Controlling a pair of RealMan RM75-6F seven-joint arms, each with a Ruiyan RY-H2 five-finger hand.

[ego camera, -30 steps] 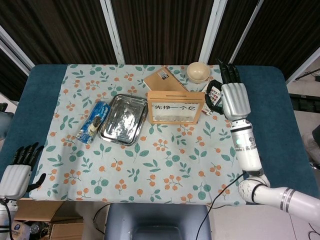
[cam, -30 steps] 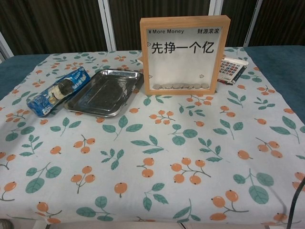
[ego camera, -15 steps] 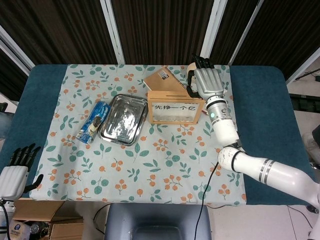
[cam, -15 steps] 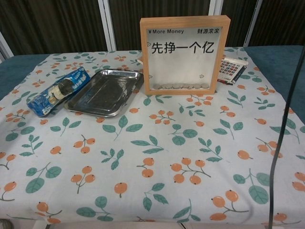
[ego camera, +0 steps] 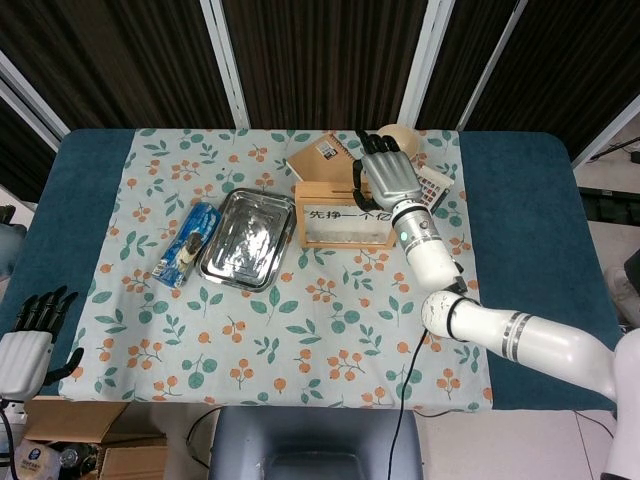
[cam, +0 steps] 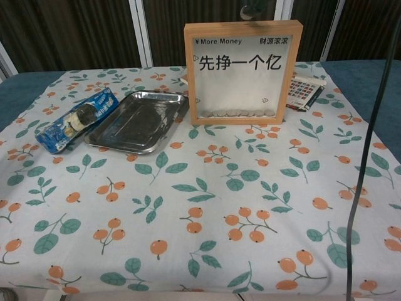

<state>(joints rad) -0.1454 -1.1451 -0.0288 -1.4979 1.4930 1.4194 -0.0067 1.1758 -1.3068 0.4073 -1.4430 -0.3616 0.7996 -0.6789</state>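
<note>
My right hand (ego camera: 386, 176) hovers over the top edge of the wooden framed coin box (ego camera: 348, 216), back upward, fingers stretched toward the far side. It holds a coin at its fingertips. In the chest view only a dark fingertip (cam: 250, 10) with the coin shows above the box (cam: 243, 72), which holds a row of coins at its bottom. Off the table's near left corner, my left hand (ego camera: 27, 343) hangs with fingers spread and nothing in it.
A metal tray (ego camera: 245, 238) lies left of the box, with a blue snack packet (ego camera: 187, 243) beside it. Behind the box are a notebook (ego camera: 322, 155), a cream cup (ego camera: 402, 134) and a calculator (ego camera: 434, 186). A dark cable (cam: 362, 157) hangs at the right.
My right hand has swung left from over the calculator, past the cup, to above the box's top edge. The left hand has hardly moved at the table's corner.
</note>
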